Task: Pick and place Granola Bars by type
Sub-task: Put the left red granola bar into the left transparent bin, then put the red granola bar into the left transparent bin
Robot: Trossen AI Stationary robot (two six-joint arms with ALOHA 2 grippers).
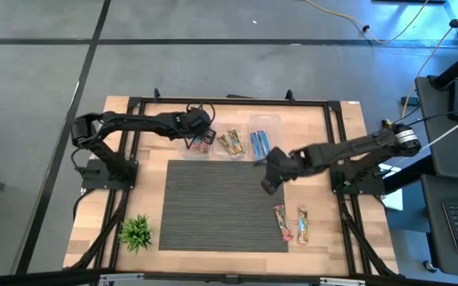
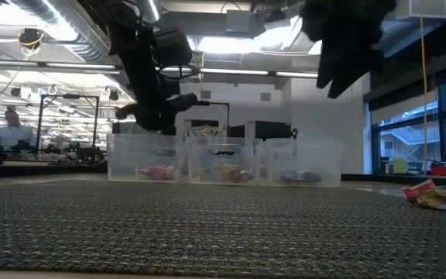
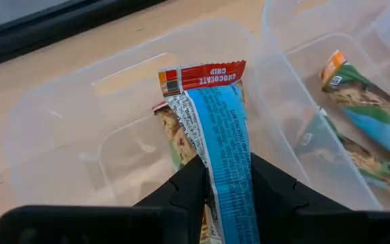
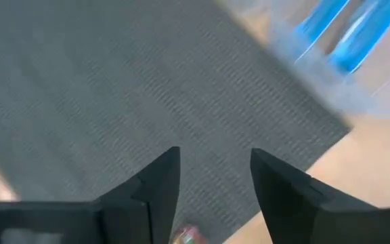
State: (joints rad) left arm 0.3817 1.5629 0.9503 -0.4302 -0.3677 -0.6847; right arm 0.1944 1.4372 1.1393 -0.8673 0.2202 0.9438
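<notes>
Left end effector [image 3: 223,186] grips a chocolate chip granola bar [image 3: 217,129] over the leftmost clear bin [image 3: 59,122]; right end effector [image 4: 212,179] hovers open above the mat [image 4: 114,88].

Lab (open-plan): exposed ducts [image 2: 60,31], workbenches [image 2: 29,159].

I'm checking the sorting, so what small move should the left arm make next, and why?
Probably open the left tool and drop the chocolate chip bar: it hangs pinched over the clear bin, where a similar bar seems to lie. The right tool is open above the mat.
</notes>
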